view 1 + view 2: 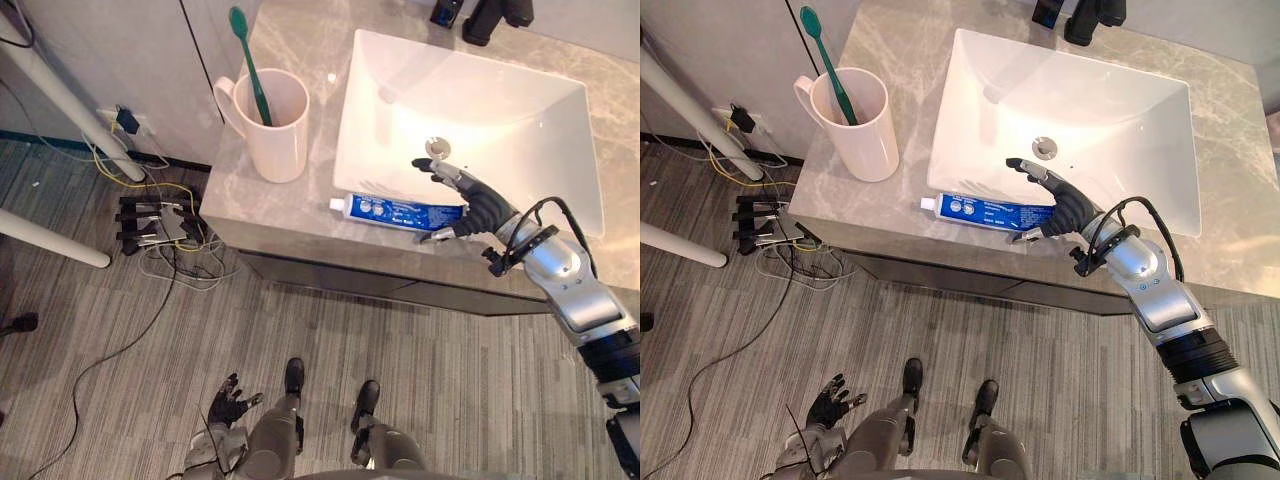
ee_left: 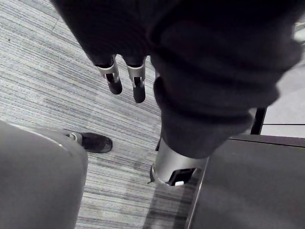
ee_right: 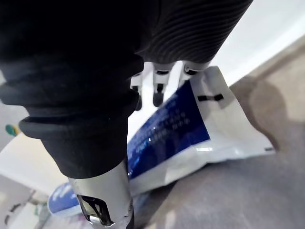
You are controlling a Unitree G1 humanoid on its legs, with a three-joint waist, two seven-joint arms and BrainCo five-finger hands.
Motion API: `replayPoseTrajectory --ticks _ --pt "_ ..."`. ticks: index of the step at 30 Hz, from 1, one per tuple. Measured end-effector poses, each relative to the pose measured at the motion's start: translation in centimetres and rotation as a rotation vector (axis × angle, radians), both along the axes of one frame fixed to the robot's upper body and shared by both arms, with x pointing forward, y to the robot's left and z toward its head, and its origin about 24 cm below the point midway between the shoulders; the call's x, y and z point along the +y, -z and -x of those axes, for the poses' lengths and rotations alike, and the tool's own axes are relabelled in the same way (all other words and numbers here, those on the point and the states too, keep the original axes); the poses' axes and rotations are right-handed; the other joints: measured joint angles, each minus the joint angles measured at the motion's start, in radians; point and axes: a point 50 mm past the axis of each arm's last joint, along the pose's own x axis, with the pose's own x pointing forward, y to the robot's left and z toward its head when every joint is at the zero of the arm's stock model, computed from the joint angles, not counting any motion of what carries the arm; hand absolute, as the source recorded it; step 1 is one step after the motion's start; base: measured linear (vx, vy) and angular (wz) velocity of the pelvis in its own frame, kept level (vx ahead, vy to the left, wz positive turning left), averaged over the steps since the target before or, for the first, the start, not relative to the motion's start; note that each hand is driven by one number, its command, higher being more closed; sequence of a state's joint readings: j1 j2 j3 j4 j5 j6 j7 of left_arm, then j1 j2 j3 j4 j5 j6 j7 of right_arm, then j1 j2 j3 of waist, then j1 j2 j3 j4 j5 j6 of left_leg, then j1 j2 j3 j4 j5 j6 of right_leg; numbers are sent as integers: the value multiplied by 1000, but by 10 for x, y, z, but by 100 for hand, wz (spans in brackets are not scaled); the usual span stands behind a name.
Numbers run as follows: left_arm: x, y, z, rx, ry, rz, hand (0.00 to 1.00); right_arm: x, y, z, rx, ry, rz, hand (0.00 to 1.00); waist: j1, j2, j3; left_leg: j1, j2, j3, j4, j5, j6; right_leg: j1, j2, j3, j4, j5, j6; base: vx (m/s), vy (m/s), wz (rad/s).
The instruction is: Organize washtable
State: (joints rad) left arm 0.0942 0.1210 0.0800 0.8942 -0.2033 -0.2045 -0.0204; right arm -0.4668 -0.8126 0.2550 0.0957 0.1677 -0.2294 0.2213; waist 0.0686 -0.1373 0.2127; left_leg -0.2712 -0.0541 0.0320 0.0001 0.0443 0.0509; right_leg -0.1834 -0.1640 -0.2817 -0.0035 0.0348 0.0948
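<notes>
A blue-and-white toothpaste tube lies flat on the grey marble counter, along the front rim of the white sink. My right hand hovers at the tube's flat tail end. Its fingers are spread over the sink rim and its thumb is on the near side; it is open. In the right wrist view the fingers hang just above the tube. A pink cup holding a green toothbrush stands at the counter's left. My left hand hangs low over the floor, fingers relaxed.
A black faucet and a dark bottle stand behind the sink. On the floor left of the cabinet lie a power strip and tangled cables, beside white table legs.
</notes>
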Motion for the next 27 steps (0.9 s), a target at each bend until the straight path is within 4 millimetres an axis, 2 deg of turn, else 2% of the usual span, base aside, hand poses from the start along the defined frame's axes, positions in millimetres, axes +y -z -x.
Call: replayPoseTrajectory --ticks 5,6,11,15,18,27 --pt "0 0 0 0 3 -1 0 -1 2 1 8 2 -1 0 1 0 0 -1 0 -2 0 1 0 0 0 0 2 0 0 2 1 1" --pt "0 0 0 0 3 -1 0 -1 4 1 13 3 -1 100 1 0 0 -1 0 -3 0 1 0 0 0 0 2 0 0 0 0 0" --pt "0 0 0 0 7 -1 0 -5 10 4 52 -3 16 100 1 1 -1 -6 0 -4 0 2 0 -6 0 -1 4 0 0 0 0 0" --pt "-1 0 -1 -2 6 7 0 -9 4 -1 48 11 36 100 7 1 -3 -13 0 -6 0 6 1 -12 0 -5 5 0 0 16 0 2" --pt "-2 -2 -5 -7 38 -2 0 -17 1 -2 79 18 71 100 29 1 -4 -13 0 -8 0 6 1 -10 -1 -8 5 0 0 39 5 4" --pt "-3 -1 -6 -1 74 -10 0 -31 -5 1 131 22 220 100 39 -6 -18 -4 0 -46 1 6 1 14 1 -20 12 0 0 47 9 13"
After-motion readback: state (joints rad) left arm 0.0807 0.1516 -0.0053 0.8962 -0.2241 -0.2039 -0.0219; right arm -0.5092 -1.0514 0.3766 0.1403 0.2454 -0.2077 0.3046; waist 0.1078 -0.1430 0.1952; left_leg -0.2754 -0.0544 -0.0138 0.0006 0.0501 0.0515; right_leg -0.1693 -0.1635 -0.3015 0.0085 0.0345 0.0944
